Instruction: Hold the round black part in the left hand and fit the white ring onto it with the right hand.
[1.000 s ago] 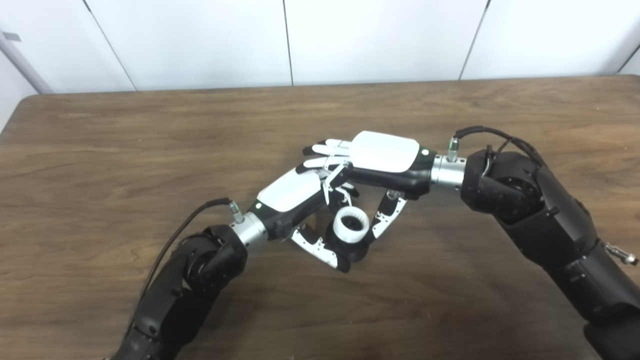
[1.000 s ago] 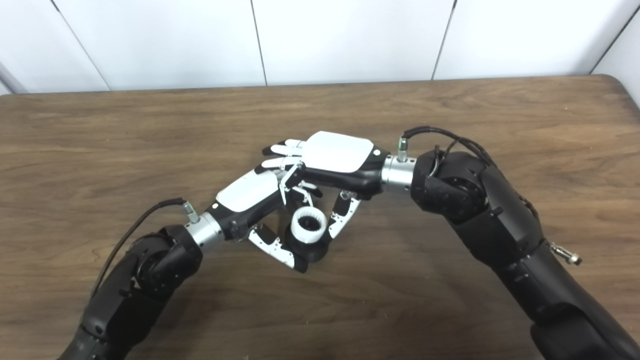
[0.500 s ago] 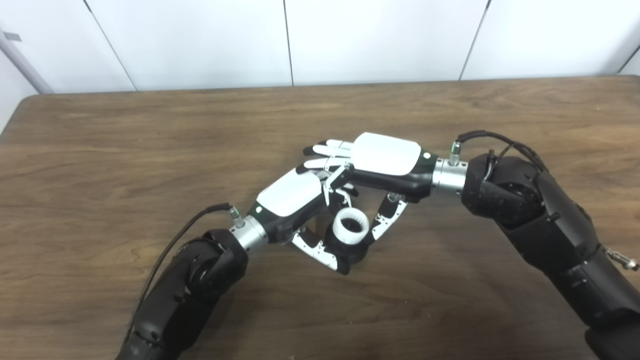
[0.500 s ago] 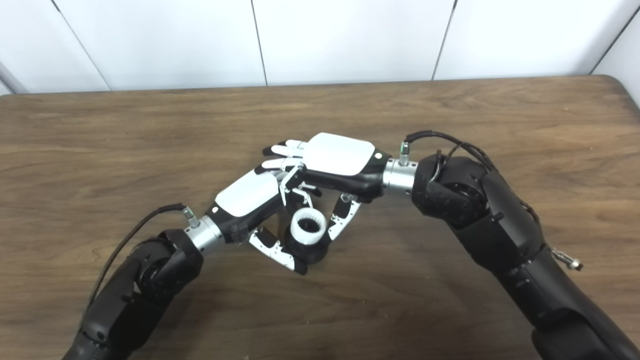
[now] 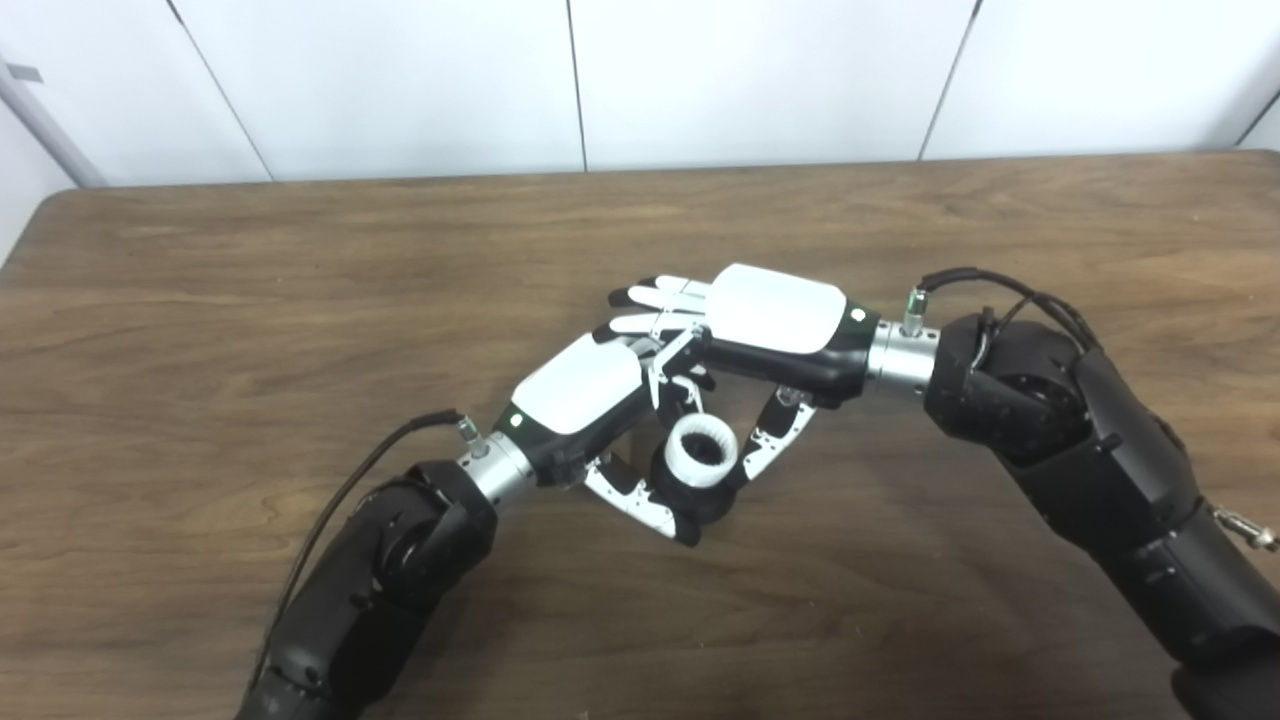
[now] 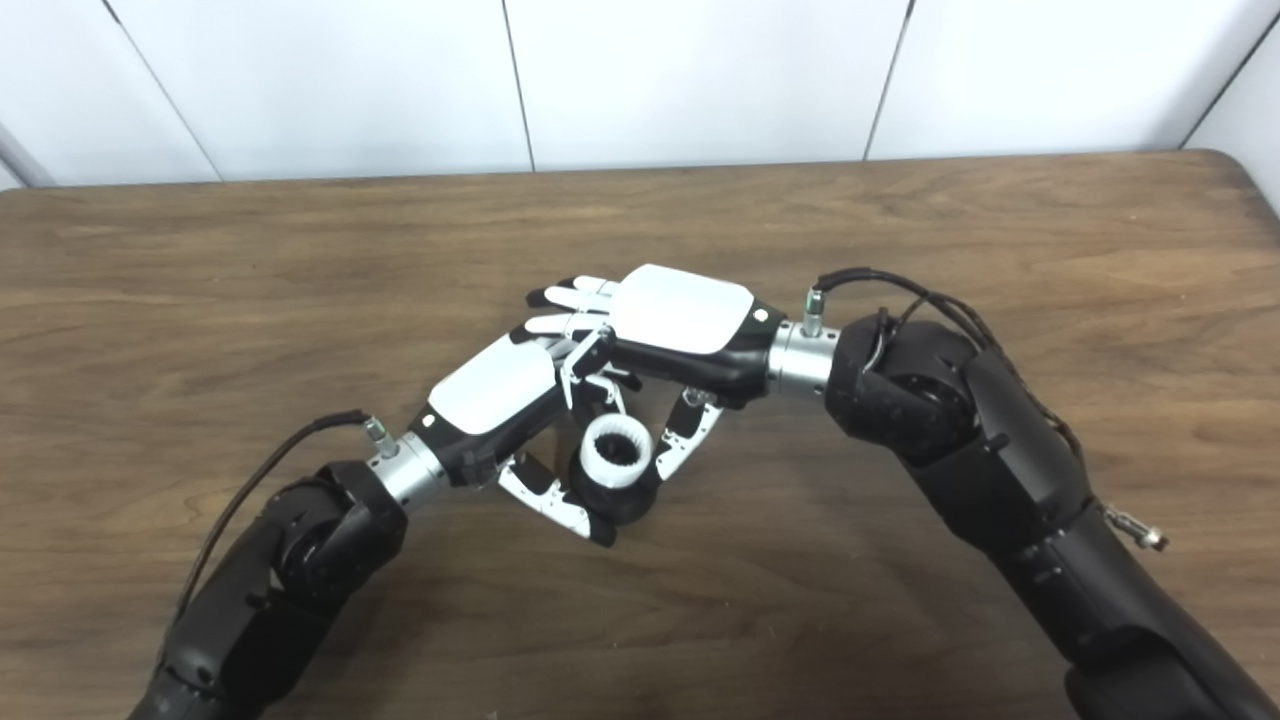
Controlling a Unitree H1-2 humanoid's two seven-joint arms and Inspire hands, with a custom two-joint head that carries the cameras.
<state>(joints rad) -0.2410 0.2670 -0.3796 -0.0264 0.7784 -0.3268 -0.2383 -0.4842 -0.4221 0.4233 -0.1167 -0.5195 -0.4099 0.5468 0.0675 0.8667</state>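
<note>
My left robot hand (image 5: 585, 395) is clamped around the round black part (image 5: 705, 503), fingers curled behind it and thumb running under its near side, holding it just above the worktop (image 5: 200, 300) near the middle. The white ring (image 5: 702, 451) sits on top of the black part, its opening tilted up toward my head cameras, so its axis runs roughly from 6 to 12 o'clock and a little toward me. My right robot hand (image 5: 770, 320) comes in from 3 o'clock, palm down beyond the ring; its thumb (image 5: 775, 440) touches or nearly touches the ring's 3 o'clock side, while its fingers (image 5: 655, 297) stretch flat past it toward 10 o'clock — more pressing or steadying than gripping, and I cannot tell if it truly holds the ring. The right is the nearer hand for any seating push. How deep the ring sits is hidden, though the joint's near side shows clear of my thumbs.
</note>
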